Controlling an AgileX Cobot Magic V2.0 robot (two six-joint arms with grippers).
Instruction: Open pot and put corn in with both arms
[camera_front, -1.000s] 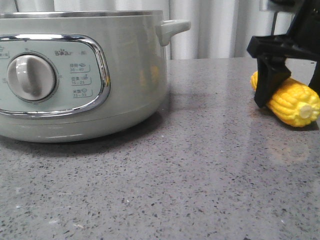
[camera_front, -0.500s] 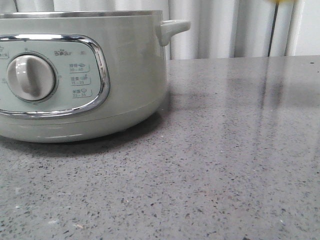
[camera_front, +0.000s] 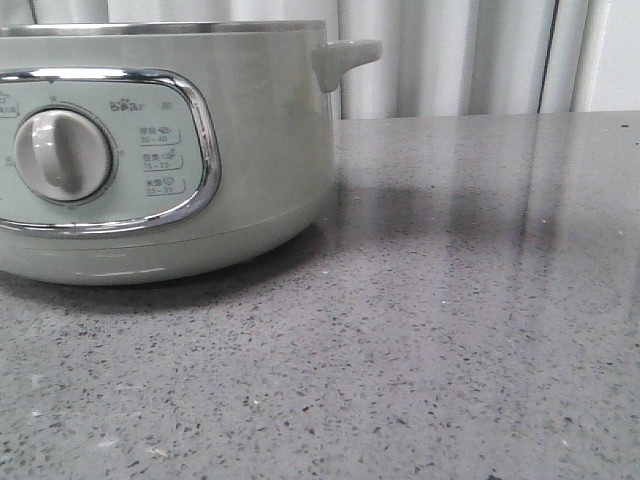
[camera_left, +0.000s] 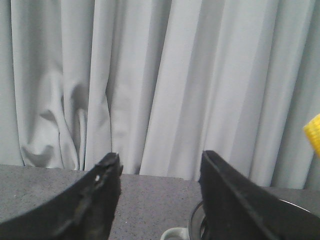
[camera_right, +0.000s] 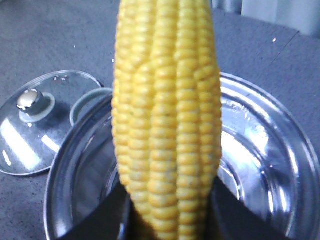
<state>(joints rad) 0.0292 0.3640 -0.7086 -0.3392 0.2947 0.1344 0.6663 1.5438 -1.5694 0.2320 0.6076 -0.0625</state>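
Note:
The sage-green pot (camera_front: 150, 150) stands at the left of the front view, and neither gripper shows there. In the right wrist view my right gripper (camera_right: 167, 220) is shut on the yellow corn (camera_right: 167, 115) and holds it above the open pot's shiny steel bowl (camera_right: 260, 150). My left gripper (camera_left: 160, 159) is open and empty, raised, facing the curtain. The pot's side handle (camera_left: 175, 234) and rim (camera_left: 194, 225) lie just below the left gripper. A yellow bit of the corn (camera_left: 314, 132) shows at the edge of the left wrist view.
The pot's glass lid (camera_right: 35, 125) with its metal knob lies flat on the grey speckled counter (camera_front: 450, 330) beside the pot. A pale curtain (camera_left: 150, 75) hangs behind the counter.
The right gripper lifted the corn off the counter at the right and rose out of the top of the front view. The pot has not moved.

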